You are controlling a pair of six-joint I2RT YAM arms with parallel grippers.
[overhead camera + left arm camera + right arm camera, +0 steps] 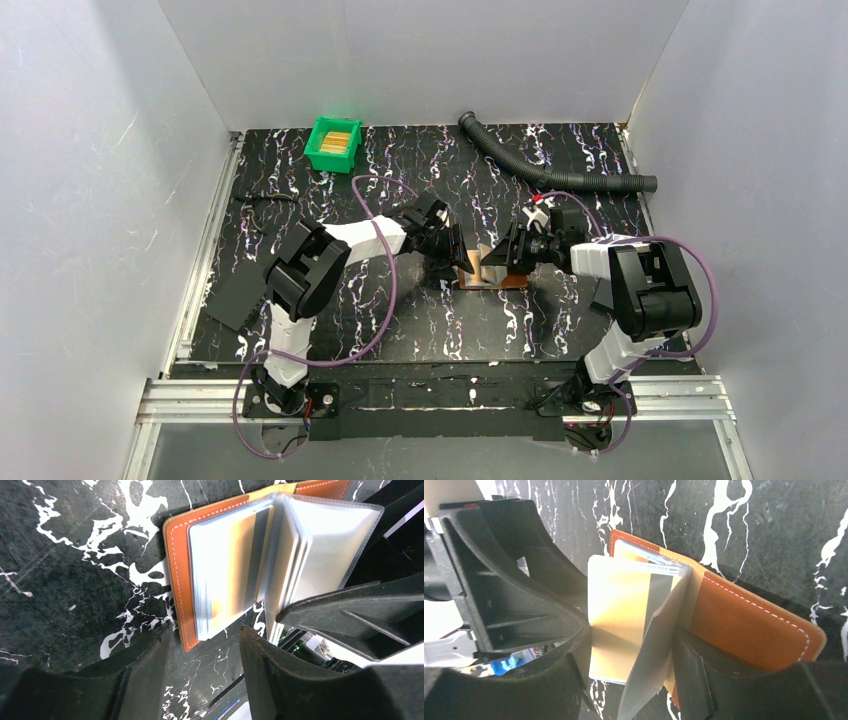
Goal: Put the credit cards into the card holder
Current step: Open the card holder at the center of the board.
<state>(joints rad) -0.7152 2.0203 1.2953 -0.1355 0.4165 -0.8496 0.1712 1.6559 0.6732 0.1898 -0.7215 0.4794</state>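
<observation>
Right pincer point(629, 650) clasps sleeves point(624, 600) of card holder point(749, 625); left pincer point(206, 635) released, empty. Risk: sleeves slip free, flop shut, blocking insertion.

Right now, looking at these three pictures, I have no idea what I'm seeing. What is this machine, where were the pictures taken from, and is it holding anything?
These are two robot arms bolted at the near edge of a marbled black table. The wide picture looks down from above and behind them. The other two come from a camera on each wrist, so the dark shapes in them are that arm's own fingers. On the table are a green bin with yellowish cards in it, a black ribbed hose, a flat black sheet and, in the middle, an open orange-brown card holder. The right pincer is closed on its clear sleeves, holding them upright. One sleeve shows a yellowish card. The left pincer is open at the holder's edge, gripping nothing.
</observation>
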